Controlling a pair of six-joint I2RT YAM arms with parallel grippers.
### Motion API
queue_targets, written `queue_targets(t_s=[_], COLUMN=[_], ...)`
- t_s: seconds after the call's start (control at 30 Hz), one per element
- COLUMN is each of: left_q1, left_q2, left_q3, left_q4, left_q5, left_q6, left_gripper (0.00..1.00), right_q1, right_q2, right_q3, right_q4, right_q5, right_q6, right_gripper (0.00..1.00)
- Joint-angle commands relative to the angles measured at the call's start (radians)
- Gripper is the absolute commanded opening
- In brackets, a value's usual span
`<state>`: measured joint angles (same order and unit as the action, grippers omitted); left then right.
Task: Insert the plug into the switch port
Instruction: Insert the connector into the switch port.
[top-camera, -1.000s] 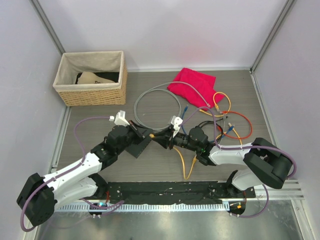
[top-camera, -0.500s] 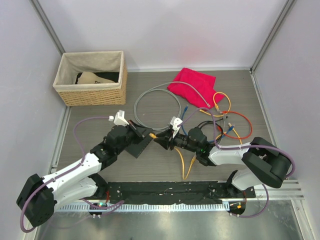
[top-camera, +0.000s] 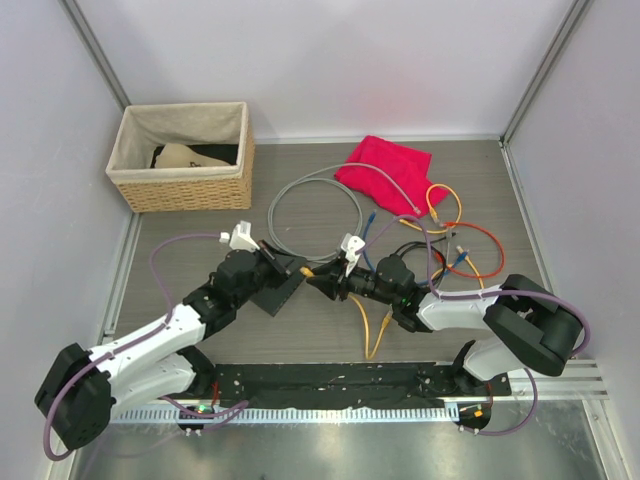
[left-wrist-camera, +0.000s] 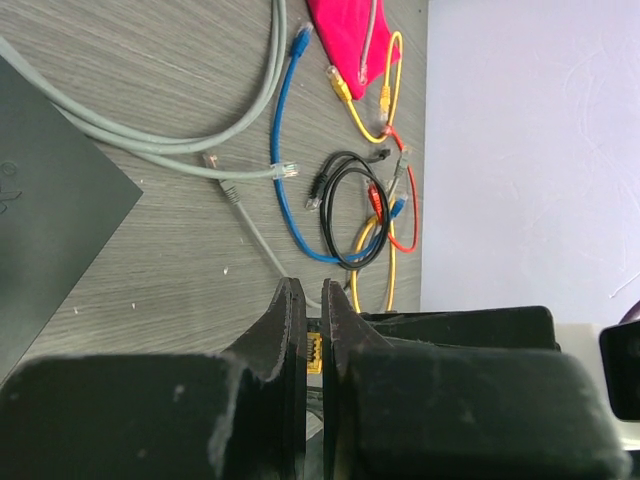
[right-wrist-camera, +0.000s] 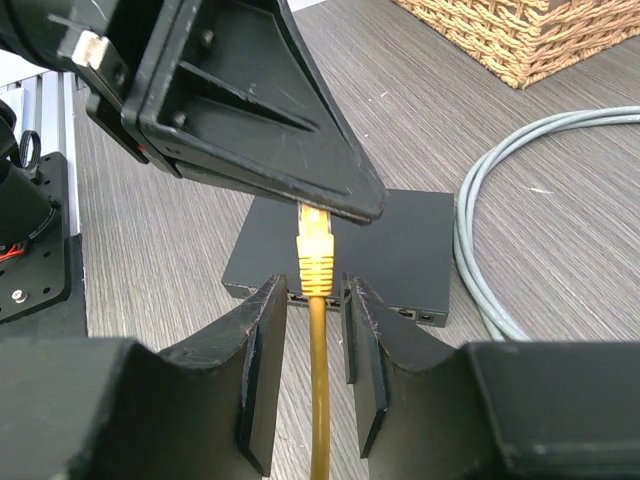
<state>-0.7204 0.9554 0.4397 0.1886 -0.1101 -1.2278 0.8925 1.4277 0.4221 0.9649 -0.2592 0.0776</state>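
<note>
The switch (right-wrist-camera: 400, 250), a flat dark grey box, lies on the table with its row of sockets facing the right wrist camera; it also shows as switch (top-camera: 275, 287) and switch (left-wrist-camera: 40, 210). A yellow plug (right-wrist-camera: 316, 250) hangs just above that socket edge. My left gripper (left-wrist-camera: 312, 300) is shut on the plug's tip (left-wrist-camera: 314, 352), and its black fingers (right-wrist-camera: 270, 140) reach in from above. My right gripper (right-wrist-camera: 315, 295) is open, its jaws either side of the yellow cable (right-wrist-camera: 320, 400) with a gap on both sides. From above, both grippers (top-camera: 318, 274) meet at the switch's right corner.
A wicker basket (top-camera: 180, 155) stands at the back left and a red cloth (top-camera: 385, 165) at the back. A grey cable loop (top-camera: 300, 190) lies behind the switch. Blue, black, red and yellow patch cables (top-camera: 445, 240) tangle to the right.
The right jaws have parted a little around the yellow cable. Both arms have hardly moved, and the left gripper keeps its hold on the plug.
</note>
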Motion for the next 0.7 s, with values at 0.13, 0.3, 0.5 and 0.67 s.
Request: queue_targets(t_s=[0.13,0.3,0.5,0.67], left_q1=[-0.001,0.001,0.068,0.14], left_q2=[0.02,0.045,0.051,0.124], left_q3=[0.007,0.022,0.091,0.184], left_q4=[0.061,0.031,-0.122,-0.216], left_q5=[0.023,0.027,0.012,0.006], left_q6=[-0.01,0.025,0.178,0.356], left_gripper=[0.0,0.02,0.41,0.63], right_q1=[0.002,0.002,0.0,0.002], right_q2=[0.004,-0.003,-0.015,-0.003], right_q3=[0.035,0.04,0.03,0.041], right_q4=[0.069,0.023,-0.12,-0.27], right_q5=[-0.009,-0.029,0.015,0.067], right_q6=[-0.021,-0.03,-0.073,-0.127], right_gripper=[0.28,0.01,0.01,0.01])
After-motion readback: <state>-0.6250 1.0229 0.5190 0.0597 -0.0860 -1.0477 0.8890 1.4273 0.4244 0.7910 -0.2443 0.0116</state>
